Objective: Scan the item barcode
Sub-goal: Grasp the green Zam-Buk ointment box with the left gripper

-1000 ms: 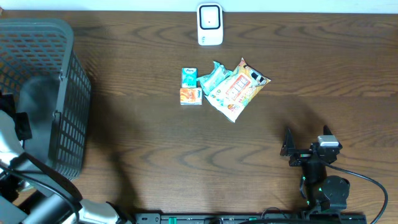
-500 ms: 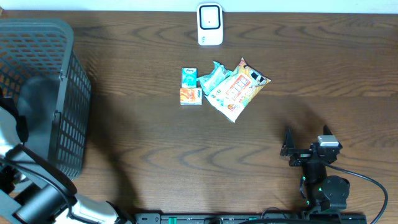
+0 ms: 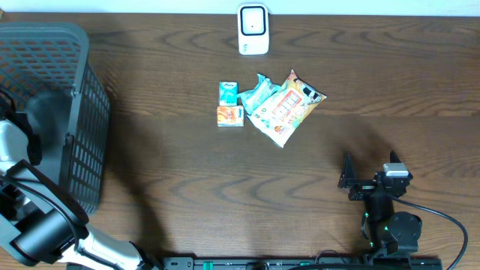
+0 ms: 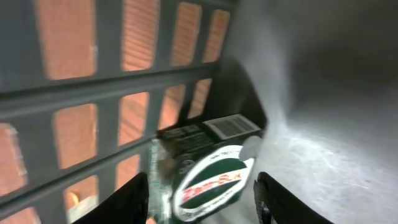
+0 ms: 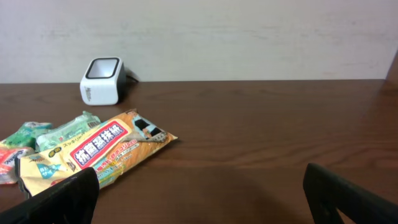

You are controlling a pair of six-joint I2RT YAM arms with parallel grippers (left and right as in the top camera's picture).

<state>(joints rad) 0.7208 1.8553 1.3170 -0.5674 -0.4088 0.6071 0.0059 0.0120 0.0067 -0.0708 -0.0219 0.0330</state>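
Observation:
In the left wrist view a green-and-white packet lies in a corner of the grey basket, a barcode label on its upper end. My left gripper is open, one finger on each side of the packet and a thin gap still showing on the right. From overhead the left arm shows, reaching into the basket. The white scanner stands at the table's far edge. My right gripper rests open and empty near the front right.
Mid-table lie an orange snack bag, a teal packet, a small teal box and an orange box. The right wrist view shows the bag and the scanner ahead on its left.
The left arm has shifted a little inside the basket. The right arm and the table items have not moved.

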